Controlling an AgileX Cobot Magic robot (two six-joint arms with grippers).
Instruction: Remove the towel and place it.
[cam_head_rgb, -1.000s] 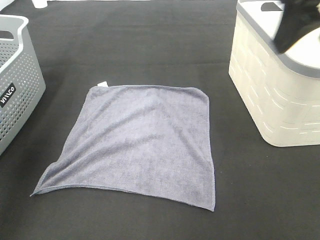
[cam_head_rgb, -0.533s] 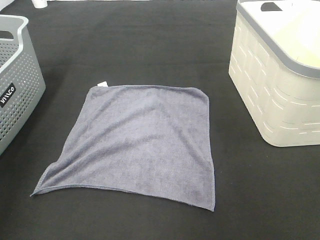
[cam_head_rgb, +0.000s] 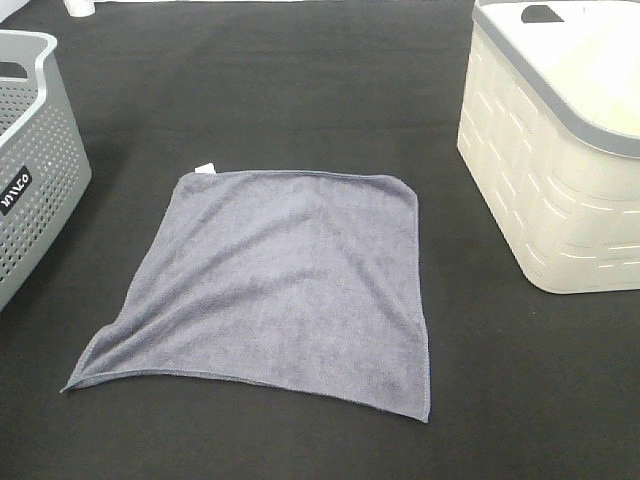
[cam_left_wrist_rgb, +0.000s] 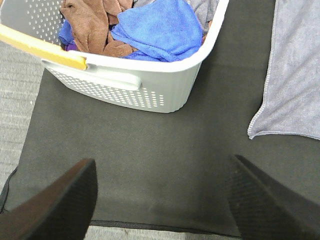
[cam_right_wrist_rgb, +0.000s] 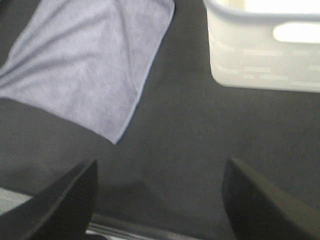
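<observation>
Exterior high view: the square bluish-grey microfibre towel (cam_head_rgb: 275, 285) is seen spread flat on the black table covering (cam_head_rgb: 300, 90), at the centre of the frame, with its small white tag (cam_head_rgb: 204, 168) at the upper left corner. A grey perforated plastic basket (cam_head_rgb: 35, 150) is placed at the left edge and a cream basket with a grey rim (cam_head_rgb: 550, 160) at the upper right; the towel is touched by neither. No arm is shown in this view. Left wrist view: the left gripper (cam_left_wrist_rgb: 162, 200) is held above the mat with its fingers spread and nothing between them; brown and blue cloths (cam_left_wrist_rgb: 150, 27) are seen in the grey basket. Right wrist view: the right gripper (cam_right_wrist_rgb: 160, 197) is likewise held spread and empty above the mat, near a towel corner
</observation>
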